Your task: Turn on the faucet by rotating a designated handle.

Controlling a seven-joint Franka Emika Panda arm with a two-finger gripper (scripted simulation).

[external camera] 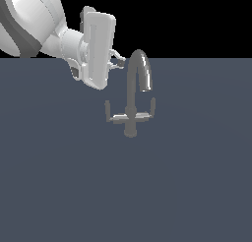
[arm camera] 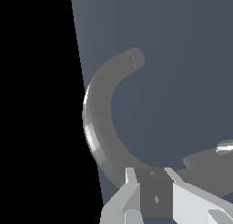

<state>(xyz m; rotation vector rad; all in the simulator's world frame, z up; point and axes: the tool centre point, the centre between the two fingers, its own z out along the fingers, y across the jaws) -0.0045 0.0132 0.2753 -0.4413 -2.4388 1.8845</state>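
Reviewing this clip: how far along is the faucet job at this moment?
Done: the gripper is up close beside the faucet, near the top of its spout. In hand: nothing gripped; the spout curves up beyond the fingers in the wrist view. Left: the handle sits lower, untouched, and has not been reached or rotated.

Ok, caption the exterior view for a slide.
Panda gripper hovers beside the faucet gooseneck, above the handle, not touching it.
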